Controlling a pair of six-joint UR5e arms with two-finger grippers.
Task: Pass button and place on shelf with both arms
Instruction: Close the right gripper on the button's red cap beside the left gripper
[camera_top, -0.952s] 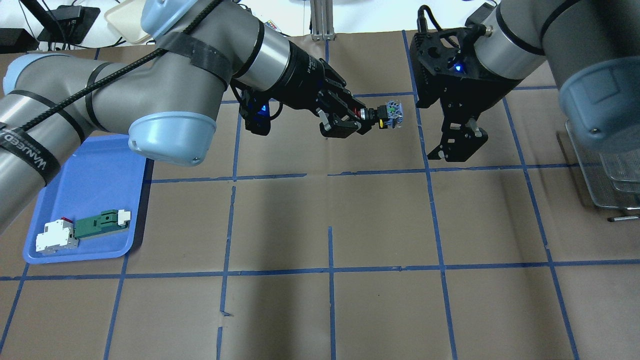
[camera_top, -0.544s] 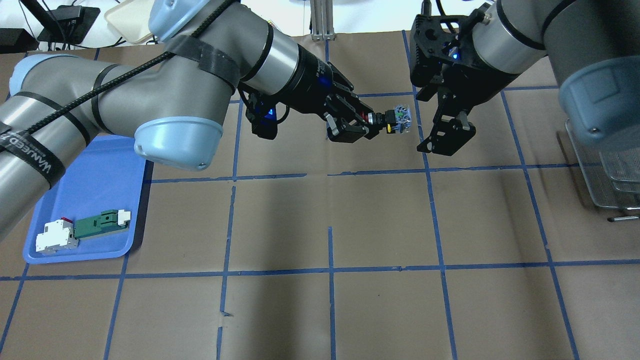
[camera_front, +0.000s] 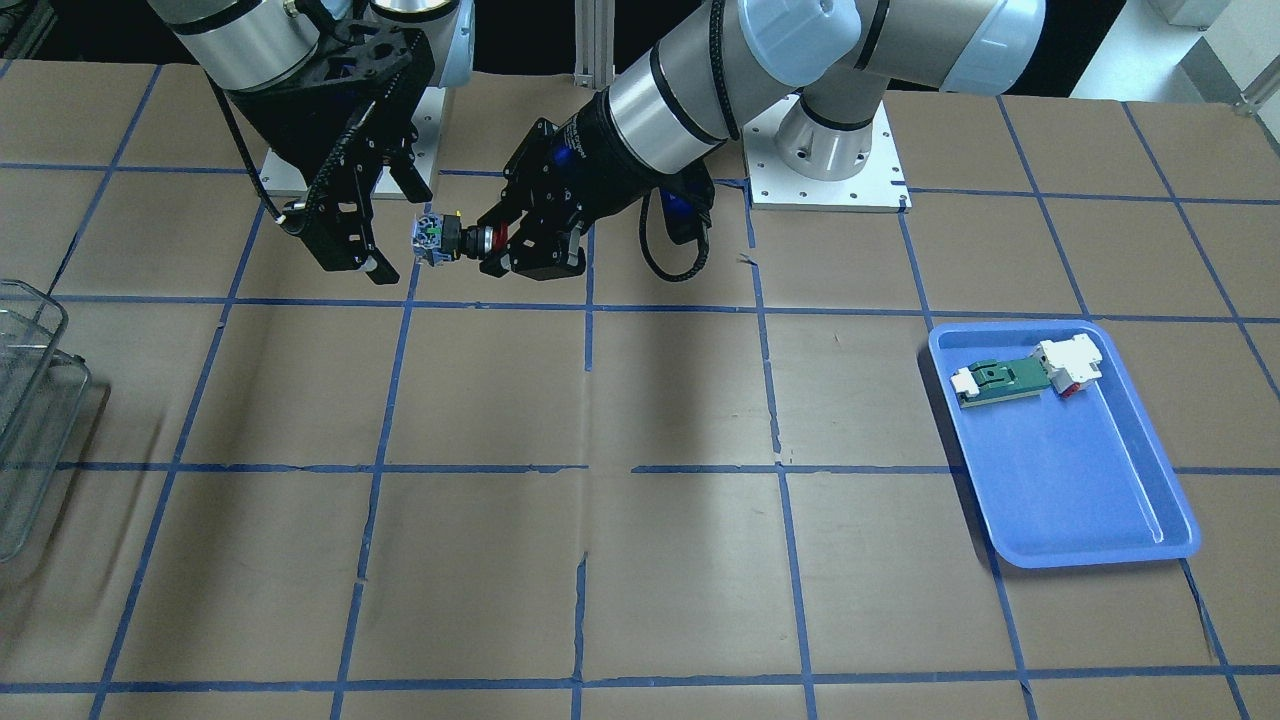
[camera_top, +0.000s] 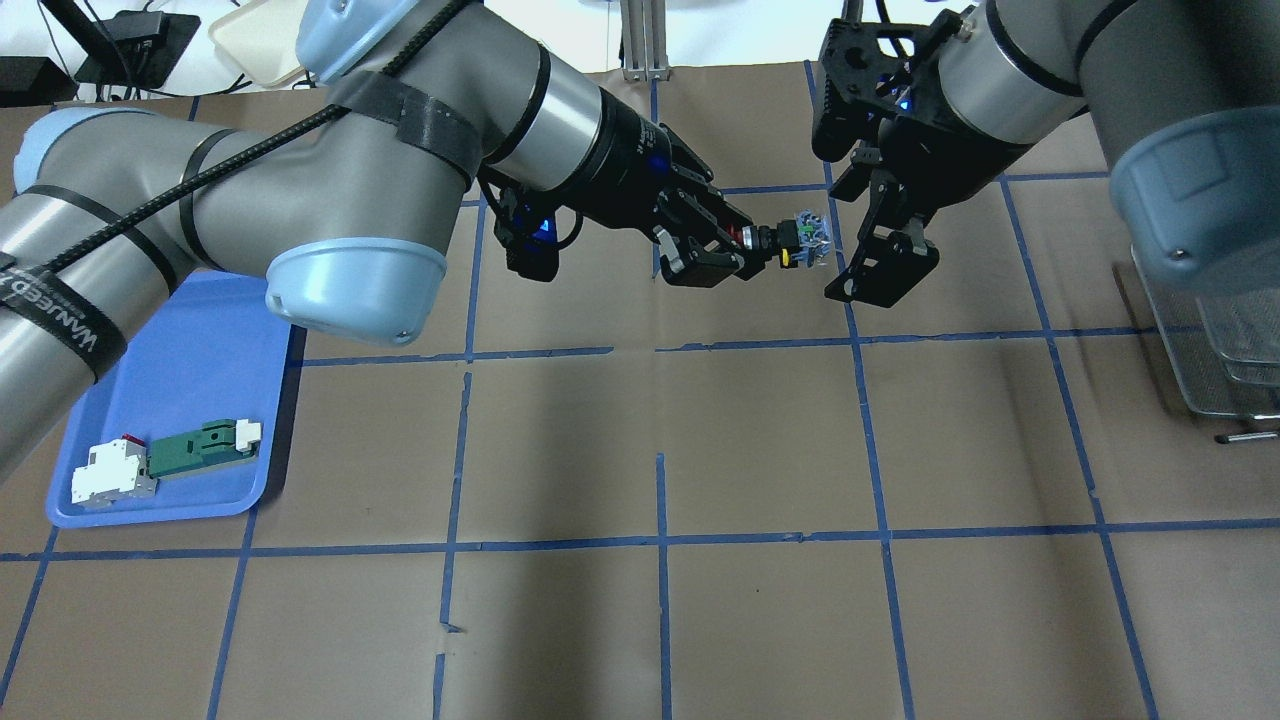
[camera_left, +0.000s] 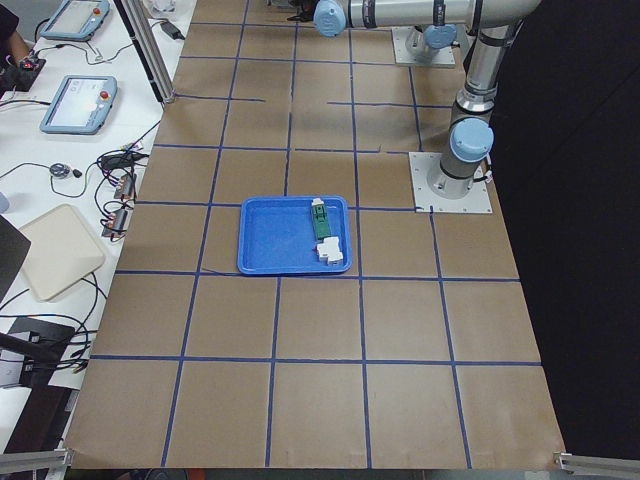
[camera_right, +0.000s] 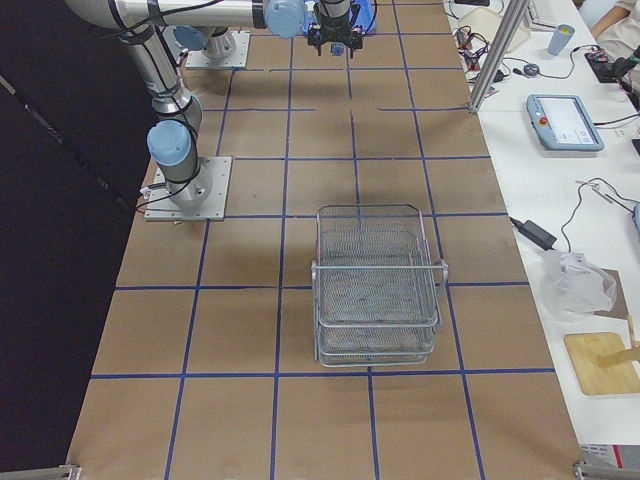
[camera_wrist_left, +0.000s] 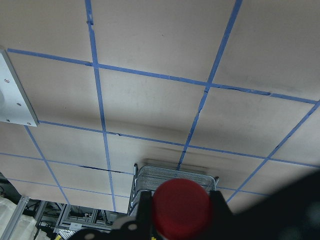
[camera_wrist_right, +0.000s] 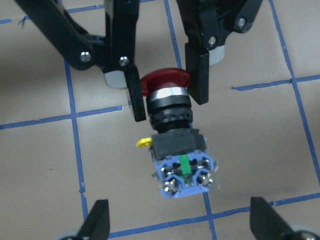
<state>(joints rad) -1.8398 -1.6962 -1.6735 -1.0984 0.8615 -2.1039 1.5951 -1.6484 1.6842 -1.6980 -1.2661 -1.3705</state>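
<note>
The left claw (camera_top: 742, 252) pinches the button (camera_top: 797, 243) by its red end, high over the worktop (camera_top: 760, 440). The right claw (camera_top: 860, 238), spread wide, is just beside the blue end. It should slide around that end and squeeze before the left lets go.

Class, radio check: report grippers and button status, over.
Left gripper shut on button, mid-air. Right gripper open, facing its rear end, no contact. Nothing between.

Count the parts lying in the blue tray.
2. The green-and-white flat part lies in the blue tray at the end nearest the robot; the white-and-red block sits at its end, seemingly touching, toward the tray's corner. None seem hidden.
</note>
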